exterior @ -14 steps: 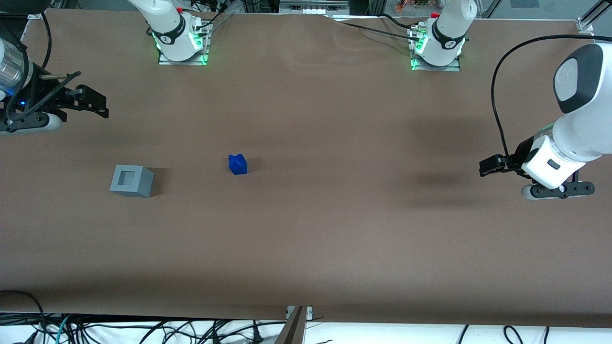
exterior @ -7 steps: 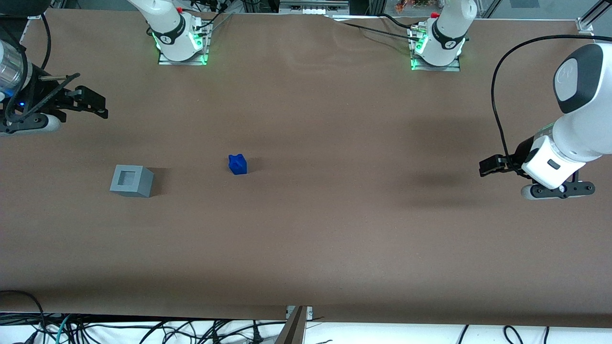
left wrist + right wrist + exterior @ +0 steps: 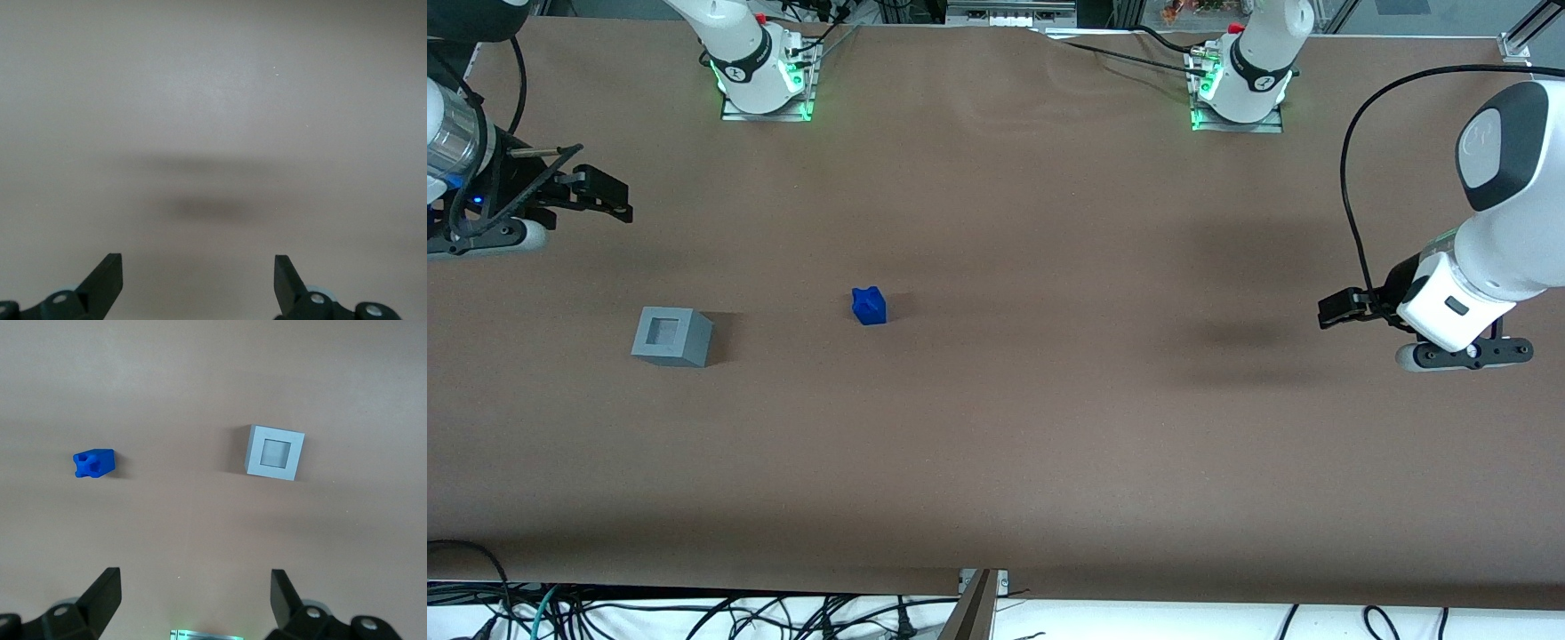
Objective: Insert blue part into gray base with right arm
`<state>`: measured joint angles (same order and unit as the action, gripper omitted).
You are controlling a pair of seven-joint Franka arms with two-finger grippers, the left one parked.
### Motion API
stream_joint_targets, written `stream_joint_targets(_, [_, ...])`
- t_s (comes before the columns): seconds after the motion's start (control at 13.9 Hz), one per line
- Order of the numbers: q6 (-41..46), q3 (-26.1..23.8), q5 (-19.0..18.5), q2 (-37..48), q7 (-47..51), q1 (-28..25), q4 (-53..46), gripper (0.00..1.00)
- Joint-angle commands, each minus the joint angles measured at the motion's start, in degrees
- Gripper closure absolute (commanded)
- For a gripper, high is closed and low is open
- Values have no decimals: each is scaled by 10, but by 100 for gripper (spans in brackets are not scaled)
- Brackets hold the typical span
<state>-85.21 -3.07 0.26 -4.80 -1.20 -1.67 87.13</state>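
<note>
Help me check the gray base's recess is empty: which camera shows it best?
The right wrist view: it looks straight down into the gray base, whose recess is empty, with the open hand above the table. The front view shows the base smaller; the left wrist view misses it.

A robotics lab — bolted-down arm bases (image 3: pixel 765 76), brown-covered table (image 3: pixel 1049 427), loose cables (image 3: pixel 694 613) — gripper (image 3: pixel 600 191) aloft.

**Clearance around blue part and gray base**

Gripper (image 3: pixel 605 191) raised at working arm's end of brown table (image 3: pixel 1049 427), fingers spread wide, nothing between them. Blue part (image 3: pixel 869 306) and gray base (image 3: pixel 671 336) well apart, open tabletop between and around both. Base recess unobstructed from above.
</note>
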Motion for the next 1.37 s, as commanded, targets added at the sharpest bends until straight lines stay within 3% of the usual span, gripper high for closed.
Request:
stream_joint_targets(0.0, [7, -4, 1, 6, -7, 2, 1, 1])
stream_joint_targets(0.58, [0, -8, 3, 4, -20, -4, 1, 1])
stream_joint_targets(1.01, [-5, -9, 12, 0, 48, -57, 0, 1])
stream_joint_targets(1.3, [-21, -11, 63, -6, 107, -76, 0, 1])
